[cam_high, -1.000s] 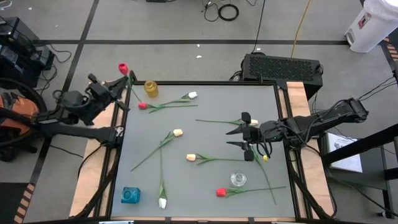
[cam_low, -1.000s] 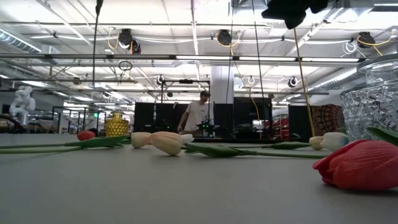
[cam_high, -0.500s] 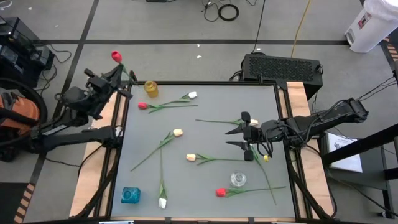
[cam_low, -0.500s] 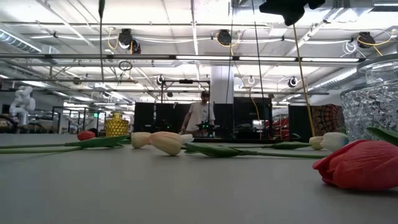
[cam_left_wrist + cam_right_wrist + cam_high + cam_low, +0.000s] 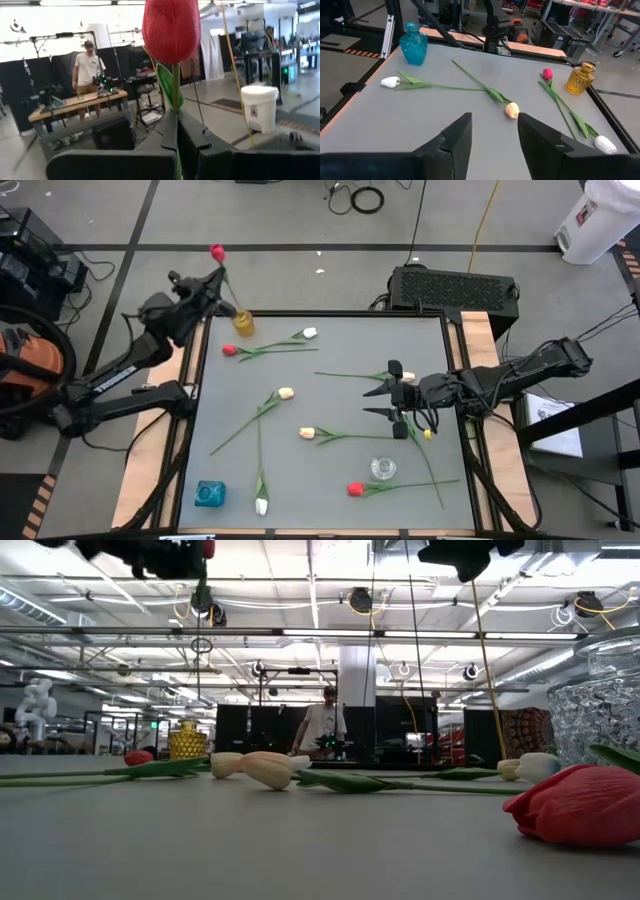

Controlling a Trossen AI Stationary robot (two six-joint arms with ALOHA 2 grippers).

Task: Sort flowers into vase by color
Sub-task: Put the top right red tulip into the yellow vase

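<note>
One red tulip [image 5: 217, 252] is clamped by its stem in my left gripper [image 5: 212, 280], fingers fully closed, raised just beside the amber vase [image 5: 243, 322] at the worktop's [image 5: 340, 395] far left corner. My right gripper [image 5: 382, 400] hovers mid-worktop, fingers spread and empty. Remaining tulips lie scattered flat; a blue vase [image 5: 209, 494] and clear glass vase [image 5: 382, 469] stand at the near edge.

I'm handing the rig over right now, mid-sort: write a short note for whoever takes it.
Left tool: shut on a red tulip, held above the yellow vase at the table's far left corner.
Right tool: open, empty, over the table's right half.
Blue vase and clear vase sit near the front edge.
Done: nothing is in a vase yet.
Left: the held tulip, plus eight tulips lying on the table.
</note>
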